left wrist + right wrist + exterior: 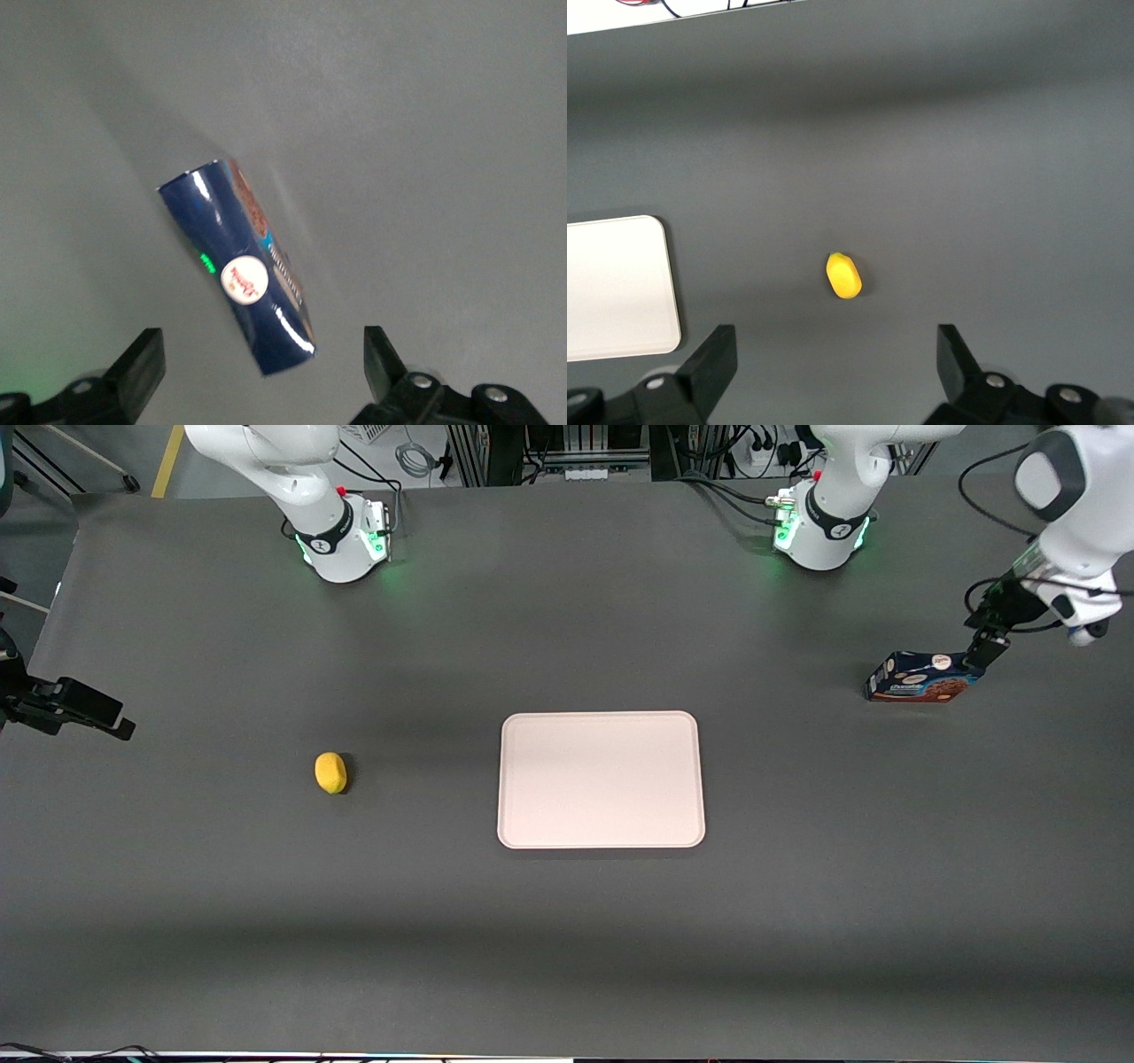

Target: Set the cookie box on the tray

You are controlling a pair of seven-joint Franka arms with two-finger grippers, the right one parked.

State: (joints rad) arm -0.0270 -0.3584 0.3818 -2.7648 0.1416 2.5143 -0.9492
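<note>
The cookie box (921,677) lies on the desk (567,921) toward the working arm's end, well apart from the tray (602,779). The hand (985,657) hangs just above the box, fingers (133,367) spread wide and touching nothing, seemingly lined up to straddle the box's slim width for a grasp.

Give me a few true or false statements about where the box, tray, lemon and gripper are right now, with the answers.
1. The box lies on the tray. False: it is on the table, toward the working arm's end.
2. The gripper is open at the box's end. True.
3. The tray holds nothing. True.
4. The lemon sits on the tray. False: it is on the table, toward the parked arm's end.
5. The fingers are clamped on the box. False: they stand apart, not gripping it.
</note>
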